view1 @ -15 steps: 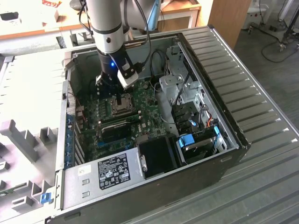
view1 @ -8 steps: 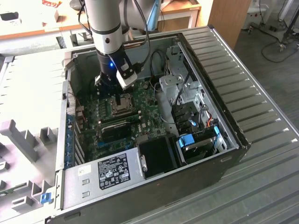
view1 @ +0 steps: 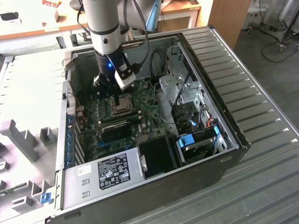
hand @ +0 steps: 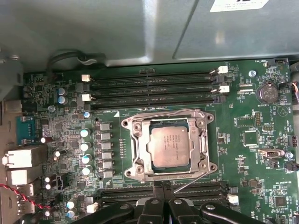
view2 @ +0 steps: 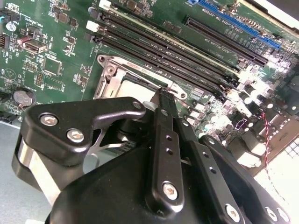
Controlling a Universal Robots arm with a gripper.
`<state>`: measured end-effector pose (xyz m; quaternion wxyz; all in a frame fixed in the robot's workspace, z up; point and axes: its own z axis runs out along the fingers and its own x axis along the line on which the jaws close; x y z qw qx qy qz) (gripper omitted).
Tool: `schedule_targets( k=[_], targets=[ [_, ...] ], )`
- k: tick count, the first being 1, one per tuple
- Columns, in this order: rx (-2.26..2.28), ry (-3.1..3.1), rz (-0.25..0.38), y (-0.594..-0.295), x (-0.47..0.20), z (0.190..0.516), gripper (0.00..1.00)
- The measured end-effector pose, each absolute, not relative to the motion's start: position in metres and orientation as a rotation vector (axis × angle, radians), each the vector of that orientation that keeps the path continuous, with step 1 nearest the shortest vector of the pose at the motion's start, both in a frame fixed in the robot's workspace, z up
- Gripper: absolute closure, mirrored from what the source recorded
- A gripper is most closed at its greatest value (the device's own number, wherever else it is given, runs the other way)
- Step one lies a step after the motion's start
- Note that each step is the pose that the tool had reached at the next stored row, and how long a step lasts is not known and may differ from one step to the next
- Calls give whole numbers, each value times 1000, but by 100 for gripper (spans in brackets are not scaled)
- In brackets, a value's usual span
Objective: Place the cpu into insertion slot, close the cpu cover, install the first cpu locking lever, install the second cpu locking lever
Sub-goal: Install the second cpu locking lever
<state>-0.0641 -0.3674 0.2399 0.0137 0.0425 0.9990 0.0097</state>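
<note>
The cpu [hand: 169, 147], a dull silver-tan square, lies in the insertion slot [view1: 124, 103] on the green motherboard. The grey cpu cover [hand: 139, 145] lies flat over it and frames the chip through its window. One thin wire locking lever [hand: 191, 183] slants up from the socket's side nearest the fingers, its free end close to the fingertips. Another wire lever [hand: 173, 113] runs along the opposite side, next to the memory slots. My gripper [hand: 162, 185] hangs just beside the socket's edge, shut, with nothing visible between its black fingers [view2: 161, 100]. In the exterior view my gripper [view1: 108, 86] stands inside the case above the board.
Long black memory slots [hand: 154, 86] flank the socket on both sides. A row of capacitors [hand: 85, 149] stands next to the socket. The open computer case [view1: 224, 140] walls in the board, with a power supply [view1: 114, 172], drive cage and blue-tabbed drive [view1: 187, 141].
</note>
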Motion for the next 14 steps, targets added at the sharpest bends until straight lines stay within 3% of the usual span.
schedule_targets(
  k=[14],
  targets=[
    [132, 3110, 30, -367, -69, 240, 90]
  ],
)
